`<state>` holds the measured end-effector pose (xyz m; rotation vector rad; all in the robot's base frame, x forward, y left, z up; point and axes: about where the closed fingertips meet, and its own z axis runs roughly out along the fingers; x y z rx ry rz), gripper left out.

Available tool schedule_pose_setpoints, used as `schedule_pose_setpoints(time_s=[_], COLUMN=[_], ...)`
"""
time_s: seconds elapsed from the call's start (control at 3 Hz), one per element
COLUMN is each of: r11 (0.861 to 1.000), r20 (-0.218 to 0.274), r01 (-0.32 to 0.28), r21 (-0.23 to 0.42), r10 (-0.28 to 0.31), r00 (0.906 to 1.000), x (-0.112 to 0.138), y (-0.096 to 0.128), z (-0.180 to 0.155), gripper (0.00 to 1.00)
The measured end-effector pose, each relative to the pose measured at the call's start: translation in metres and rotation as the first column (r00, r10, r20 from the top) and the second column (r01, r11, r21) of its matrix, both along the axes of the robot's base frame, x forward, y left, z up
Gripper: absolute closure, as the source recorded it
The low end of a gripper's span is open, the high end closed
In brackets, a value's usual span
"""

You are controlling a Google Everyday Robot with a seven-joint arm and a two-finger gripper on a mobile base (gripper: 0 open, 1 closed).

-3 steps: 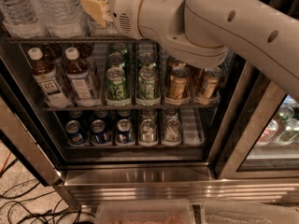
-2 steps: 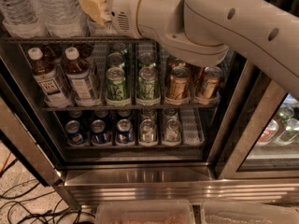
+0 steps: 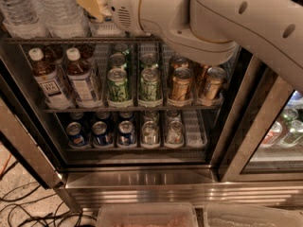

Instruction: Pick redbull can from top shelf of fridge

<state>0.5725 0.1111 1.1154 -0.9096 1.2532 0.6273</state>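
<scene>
The fridge point(image 3: 142, 178) stands open in front of me, with a steel base and dark wire racks. My arm reaches in from the upper right. The gripper point(image 3: 91, 0), a yellowish piece at the arm's end, is at the top shelf point(image 3: 28, 40), just right of the clear water bottles point(image 3: 59, 13). The redbull can does not show; the arm and wrist cover the middle and right of the top shelf.
The middle rack holds tea bottles point(image 3: 52, 82), green cans point(image 3: 118, 86) and gold cans point(image 3: 181, 84). The bottom rack holds blue cans point(image 3: 76, 134) and silver cans point(image 3: 150, 132). A glass door point(image 3: 279, 131) is at the right. Cables point(image 3: 28, 212) lie on the floor at the left, and plastic bins point(image 3: 147, 216) are at the bottom.
</scene>
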Motion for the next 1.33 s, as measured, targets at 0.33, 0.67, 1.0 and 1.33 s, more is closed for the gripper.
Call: schedule_pose_setpoints(time_s=[0.33,0.67,1.0,1.33], r11=[1.0,1.0,0.999,0.999], r20=[0.02,0.008,-0.04,-0.094], r01=[0.0,-0.014,-0.032,-0.026], r21=[-0.011,-0.023,-0.031,-0.027], r10=[0.0,0.014,0.03,0.023], r00=[0.9998,0.9999,0.9987,0.9953], x=[-0.009,-0.022,-0.038,-0.056], y=[-0.007,-0.014,-0.024,-0.038], z=[0.004,-0.003,-0.02,-0.042], gripper=[1.0,1.0,1.0,1.0])
